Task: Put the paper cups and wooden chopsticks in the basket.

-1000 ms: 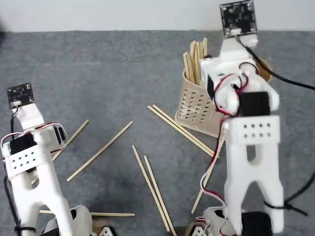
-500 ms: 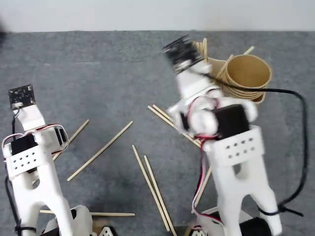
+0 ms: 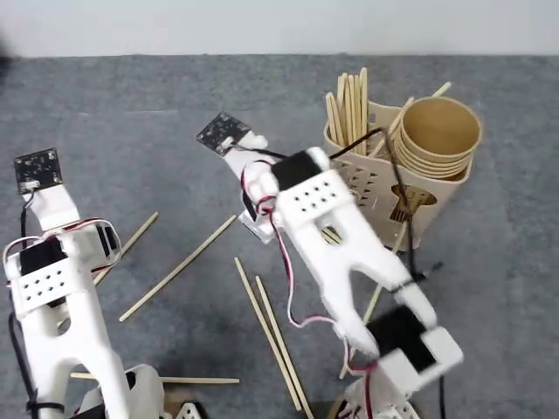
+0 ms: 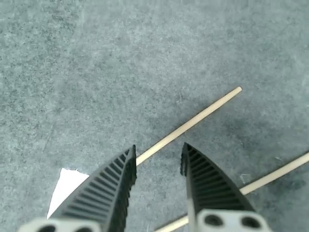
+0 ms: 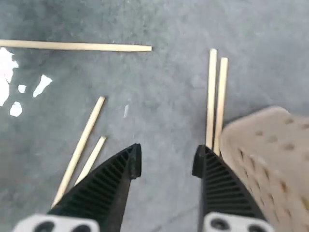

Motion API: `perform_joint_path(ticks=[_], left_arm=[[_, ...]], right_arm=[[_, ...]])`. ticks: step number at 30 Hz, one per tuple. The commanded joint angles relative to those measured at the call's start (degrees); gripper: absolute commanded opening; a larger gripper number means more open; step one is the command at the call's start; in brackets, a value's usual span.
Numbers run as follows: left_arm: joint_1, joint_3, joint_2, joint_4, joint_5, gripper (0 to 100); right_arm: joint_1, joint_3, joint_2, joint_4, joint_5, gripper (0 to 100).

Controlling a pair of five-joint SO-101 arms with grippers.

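While your right claw (image 5: 166, 162) hangs open and empty, centre it across the chopstick pair (image 5: 211, 96) lying on the tabletop (image 5: 159, 96) beside, perhaps touching, the basket (image 5: 270, 154), then close without nudging it.

A grey, felt-like mat (image 3: 131, 113) is the ground, evenly lit; beyond the mat's far edge rises a plain white wall (image 3: 218, 26).
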Motion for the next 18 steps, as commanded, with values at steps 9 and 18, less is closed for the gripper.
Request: perform_joint_path(ticks=[9,18], left_arm=[[0.2,-0.5,-2.0,-1.1,0.5,14],[0.4,1.4,-2.2,-4.1,0.5,14]], right_arm=[[6.2,-14.2,19.9,-10.1,2.8,20.2],[8.6,-32.6,37.8,-4.3,2.6,20.2]])
